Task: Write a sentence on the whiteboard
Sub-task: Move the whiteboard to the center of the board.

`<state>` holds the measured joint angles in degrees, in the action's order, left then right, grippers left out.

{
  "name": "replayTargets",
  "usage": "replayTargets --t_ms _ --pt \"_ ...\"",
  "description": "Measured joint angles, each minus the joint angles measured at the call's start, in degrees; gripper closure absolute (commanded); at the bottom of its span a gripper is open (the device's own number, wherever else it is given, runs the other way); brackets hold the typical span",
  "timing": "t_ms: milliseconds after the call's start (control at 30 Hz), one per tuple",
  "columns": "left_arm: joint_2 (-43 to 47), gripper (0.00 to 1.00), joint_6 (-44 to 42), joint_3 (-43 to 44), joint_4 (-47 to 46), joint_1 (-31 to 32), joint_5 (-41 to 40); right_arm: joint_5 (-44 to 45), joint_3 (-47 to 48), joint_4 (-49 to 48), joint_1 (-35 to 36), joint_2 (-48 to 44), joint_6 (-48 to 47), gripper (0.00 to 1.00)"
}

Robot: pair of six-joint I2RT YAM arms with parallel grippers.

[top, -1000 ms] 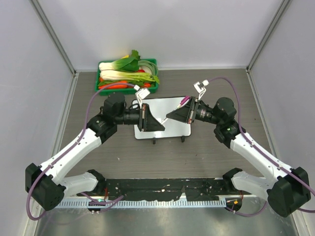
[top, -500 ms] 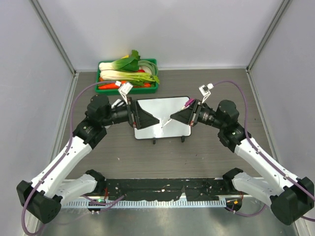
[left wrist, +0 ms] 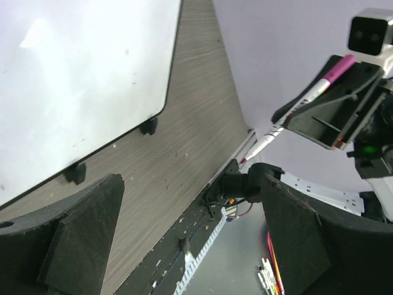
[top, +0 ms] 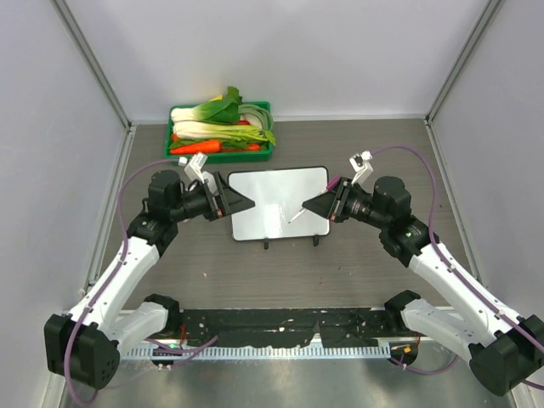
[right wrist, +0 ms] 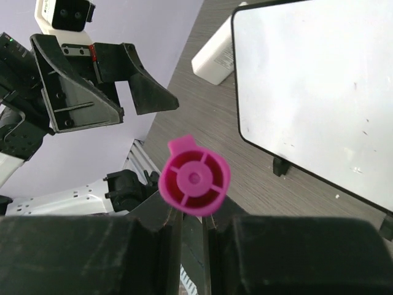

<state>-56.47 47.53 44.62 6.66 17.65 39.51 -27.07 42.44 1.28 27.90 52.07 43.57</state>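
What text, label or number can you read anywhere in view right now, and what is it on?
Whiteboard: no writing on it, only a few faint specks.
Marker held in the right gripper: dark print along its white barrel, too small and blurred to read.
Nothing else in the views carries readable text.

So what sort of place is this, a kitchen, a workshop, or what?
Probably a robot test booth in a lab: a left arm and a right arm bolted at the edge of a table, plain grey panels on three sides, and a whiteboard and vegetable tray set out as props.
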Motion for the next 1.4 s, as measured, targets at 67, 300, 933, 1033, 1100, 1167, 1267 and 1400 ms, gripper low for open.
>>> replayTargets --t_ms 67,300,933,1033,1100,1167,1267,1400 --pt "0.0 0.04 -0.07 -0.85 1.97 -0.57 -1.11 1.05 -0.02 2.03 0.0 -0.33 -0.35 0.99" --pt "0.24 0.02 -3.54 -1.31 13.11 -0.7 -8.15 4.79 -0.02 9.86 0.0 -4.98 -1.7 0.98" --pt "8.85 0.02 -5.73 -11.85 23.54 -0.81 -19.41 10.8 -4.02 28.09 0.0 -20.35 -5.75 0.98" --pt "9.05 0.02 -5.75 -11.87 23.06 -0.81 -19.89 10.54 -5.29 27.76 0.0 -22.16 -6.03 0.99" --pt "9.9 0.02 -5.7 -11.96 22.47 -0.81 -20.24 10.36 -7.04 26.99 0.0 -22.82 -6.03 0.99" --pt "11.72 0.02 -5.46 -12.55 20.94 -0.81 -20.72 10.23 -9.46 26.23 0.0 -23.21 -6.03 0.99" --pt "13.75 0.01 -5.05 -13.33 19.1 -0.81 -22.01 10.25 -11.65 25.24 0.0 -22.86 -5.99 0.99" --pt "14.23 0.01 -4.59 -13.86 17.75 -0.81 -23.76 10.19 -12.17 22.14 0.0 -20.72 -5.95 0.99"
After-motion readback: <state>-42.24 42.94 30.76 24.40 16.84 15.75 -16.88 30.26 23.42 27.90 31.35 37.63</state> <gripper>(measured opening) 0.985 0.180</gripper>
